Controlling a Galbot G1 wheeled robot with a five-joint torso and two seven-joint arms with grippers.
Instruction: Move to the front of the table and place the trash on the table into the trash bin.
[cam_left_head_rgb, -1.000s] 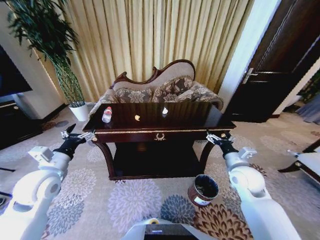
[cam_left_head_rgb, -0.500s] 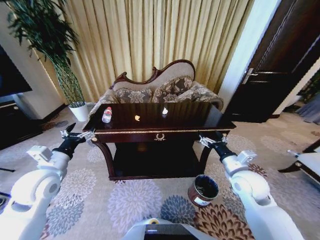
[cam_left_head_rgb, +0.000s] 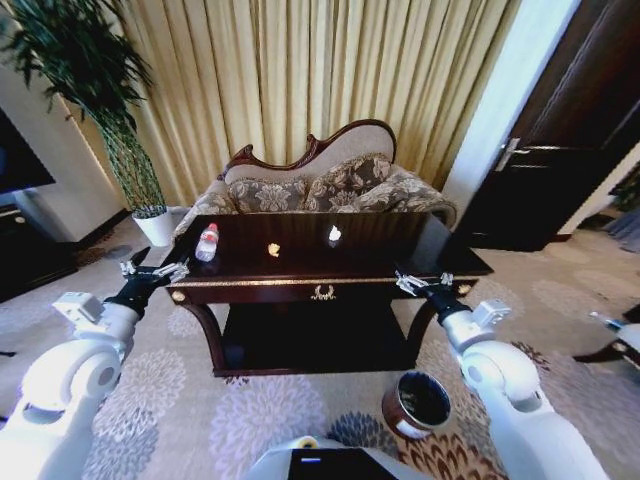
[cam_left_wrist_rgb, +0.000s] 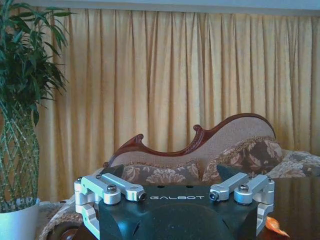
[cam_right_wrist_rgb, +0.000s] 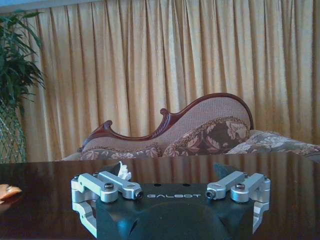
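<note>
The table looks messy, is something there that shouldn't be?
Yes. On the shiny table a plastic bottle lies tipped over near its left end, with an orange scrap and a white scrap further right. That is litter; the trash bin stands on the carpet.

On the tabletop (cam_left_head_rgb: 390, 245) the bottle (cam_left_head_rgb: 207, 242) lies far left, one scrap (cam_left_head_rgb: 274, 250) near the middle and another scrap (cam_left_head_rgb: 335, 234) to its right. A sofa (cam_left_head_rgb: 320, 185) stands behind. The trash bin (cam_left_head_rgb: 419, 403) sits on the floor, near right of the table.
</note>
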